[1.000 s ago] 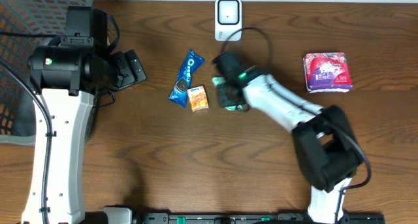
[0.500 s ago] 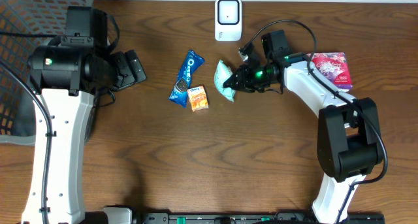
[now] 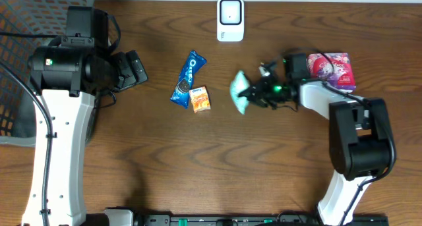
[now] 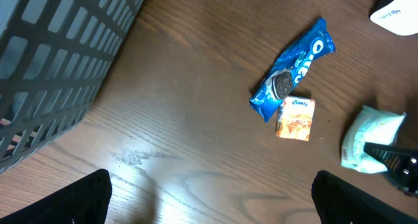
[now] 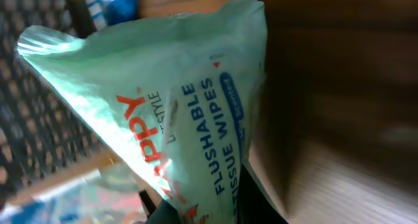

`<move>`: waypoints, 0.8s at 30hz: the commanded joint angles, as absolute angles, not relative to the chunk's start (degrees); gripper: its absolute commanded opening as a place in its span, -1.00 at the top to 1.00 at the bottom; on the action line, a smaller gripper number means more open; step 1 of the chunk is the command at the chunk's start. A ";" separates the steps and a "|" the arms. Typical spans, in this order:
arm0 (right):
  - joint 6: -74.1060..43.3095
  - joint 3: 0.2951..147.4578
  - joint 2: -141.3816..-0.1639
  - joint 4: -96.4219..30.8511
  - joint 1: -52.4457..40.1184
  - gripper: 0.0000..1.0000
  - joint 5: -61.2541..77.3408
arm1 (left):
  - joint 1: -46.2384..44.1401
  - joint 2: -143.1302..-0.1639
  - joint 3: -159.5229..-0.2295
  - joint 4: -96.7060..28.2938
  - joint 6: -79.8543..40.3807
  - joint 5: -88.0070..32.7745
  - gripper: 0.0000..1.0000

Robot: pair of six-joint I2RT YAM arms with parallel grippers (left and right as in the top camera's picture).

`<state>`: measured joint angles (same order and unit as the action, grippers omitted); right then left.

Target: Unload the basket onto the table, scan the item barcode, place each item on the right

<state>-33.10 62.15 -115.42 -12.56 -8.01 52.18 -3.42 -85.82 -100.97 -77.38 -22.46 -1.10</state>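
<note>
Right wrist view: the right fingers [image 5: 258,199] are clenching one edge of the wipes pack [image 5: 176,113], holding it apparently off the worktop [image 3: 198,160], in front and slightly right of the scanner [image 3: 230,18]. The barcode is not showing. Doing this step well probably means turning that face squarely toward the scanner and steadying it. The left fingers [image 4: 78,198] are standing spread, gripping nothing. Far left of the scanner, the basket [image 3: 26,28] is showing no contents.
</note>
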 commanded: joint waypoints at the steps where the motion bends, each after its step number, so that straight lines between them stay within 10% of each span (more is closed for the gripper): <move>1: -35.05 59.37 -114.80 -12.67 -5.17 0.77 50.06 | -3.18 -86.11 -101.12 -77.56 -22.11 -0.19 -0.96; 12: -26.87 63.68 -110.61 -29.71 -0.45 0.13 29.95 | -3.18 -86.11 -101.12 -77.56 -22.11 -0.19 -0.96; 19: -24.56 69.76 -103.18 -41.98 -1.52 0.17 17.06 | -3.18 -86.11 -101.12 -77.56 -22.09 -0.19 -0.96; 24: -24.56 69.73 -101.16 -42.22 -5.30 0.55 17.02 | -3.18 -86.11 -101.12 -77.56 -22.09 -0.19 -0.96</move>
